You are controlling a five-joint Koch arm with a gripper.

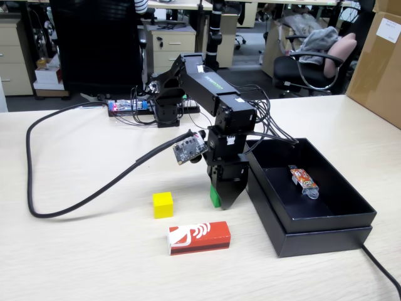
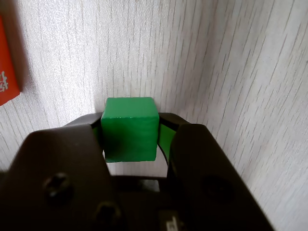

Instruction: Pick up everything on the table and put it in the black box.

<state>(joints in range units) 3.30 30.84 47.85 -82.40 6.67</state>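
Observation:
My gripper point(image 1: 223, 199) points straight down at the table point(image 1: 94, 251), just left of the black box point(image 1: 313, 207). It is shut on the small green cube point(image 1: 214, 197), which sits at table level. In the wrist view the green cube point(image 2: 130, 134) fills the space between the two dark jaws of the gripper point(image 2: 131, 126). The yellow cube point(image 1: 163, 204) lies to the left of the gripper. Nearer the front edge lies the red block point(image 1: 199, 237) with its white swirl, and its edge point(image 2: 7, 67) also shows in the wrist view.
A small multicoloured wrapped item point(image 1: 303, 179) lies inside the black box. A thick black cable point(image 1: 37, 188) loops across the left of the table. The arm's base and a circuit board point(image 1: 128, 105) stand at the back. Office chairs and cabinets stand beyond the table.

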